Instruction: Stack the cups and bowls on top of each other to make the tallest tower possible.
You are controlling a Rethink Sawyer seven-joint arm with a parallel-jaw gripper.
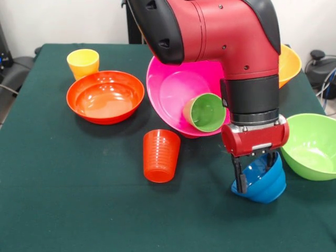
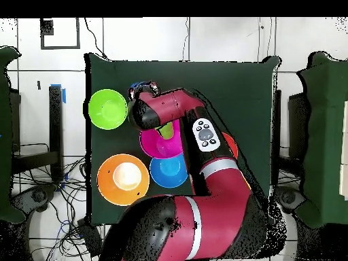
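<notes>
One arm reaches down at a slant, gripper [image 1: 255, 173] pinching rim of small blue bowl [image 1: 262, 182]. Bowl tilted, opening facing up-left. Lime green bowl [image 1: 311, 145] just beside gripper.

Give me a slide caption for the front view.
Sawyer's end effector grips a blue bowl by its rim, beside the pink bowl holding a green cup.

Lime green bowl [image 1: 312, 145] cut by edge, yellow-orange bowl [image 1: 290, 63] behind arm

Open green cloth [image 1: 79, 210] is lying across the near side; the ribbed orange-red cup [image 1: 160, 155] and red-orange bowl [image 1: 105, 96] are blocking the middle and left.
</notes>
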